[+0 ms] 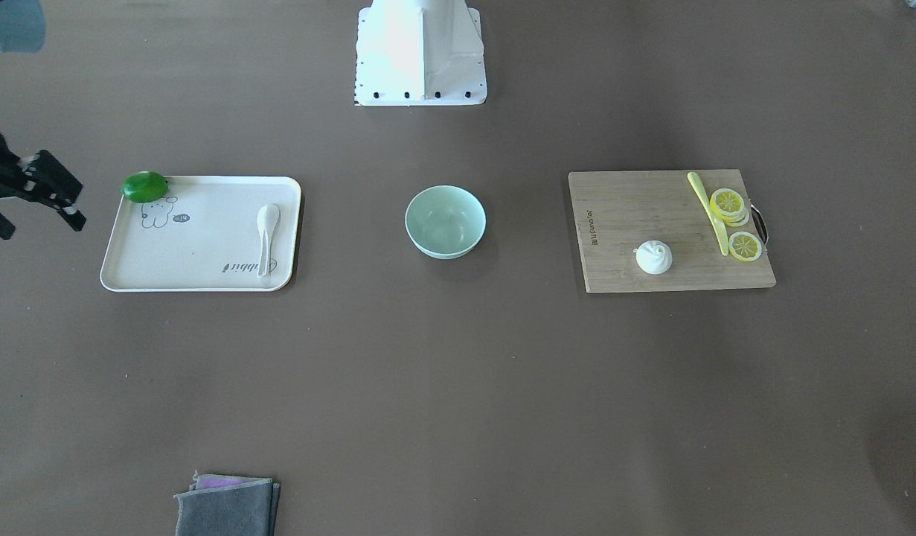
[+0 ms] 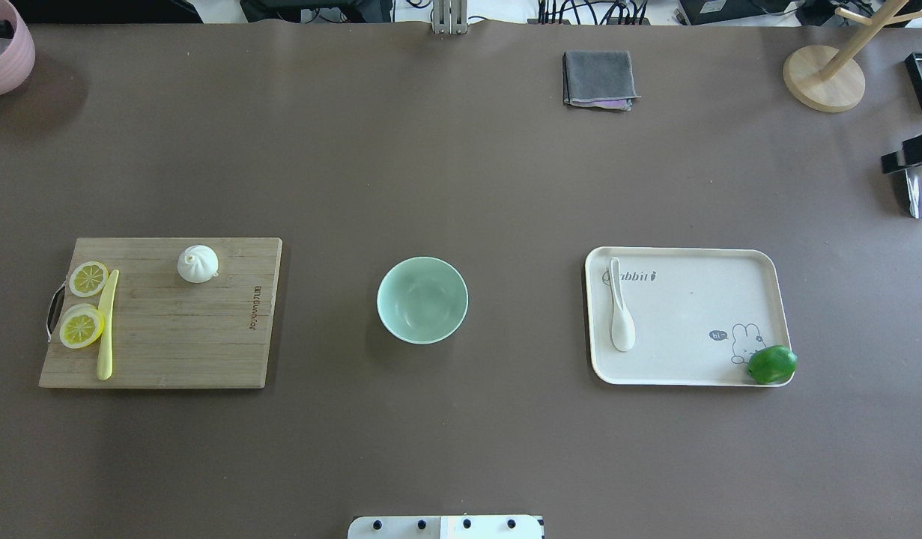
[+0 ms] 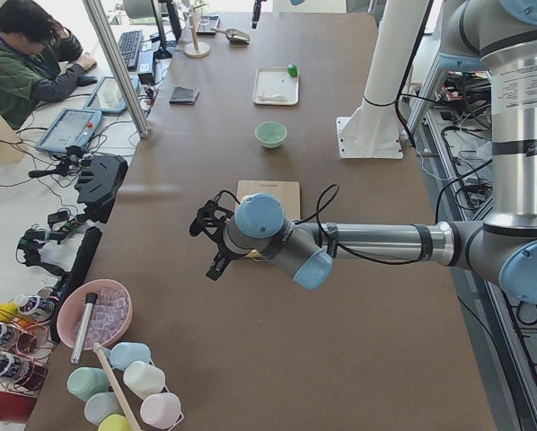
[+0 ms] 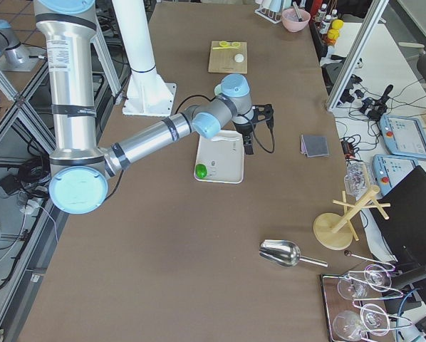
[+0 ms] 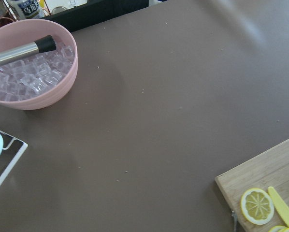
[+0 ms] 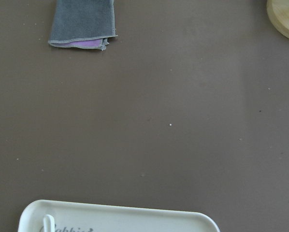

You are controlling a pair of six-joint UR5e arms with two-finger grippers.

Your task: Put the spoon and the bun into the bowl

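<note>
Slippage risk: glossy white ceramic spoon (image 1: 266,234) on white tray may skid from right gripper (image 1: 41,222), fingers parted; left gripper (image 3: 207,244) open.

right gripper (image 1: 39,223) clipped by front view's edge, fingers probably apart. left gripper (image 3: 204,244) open. right wrist view crops spoon (image 6: 48,224) to its handle tip.
</note>
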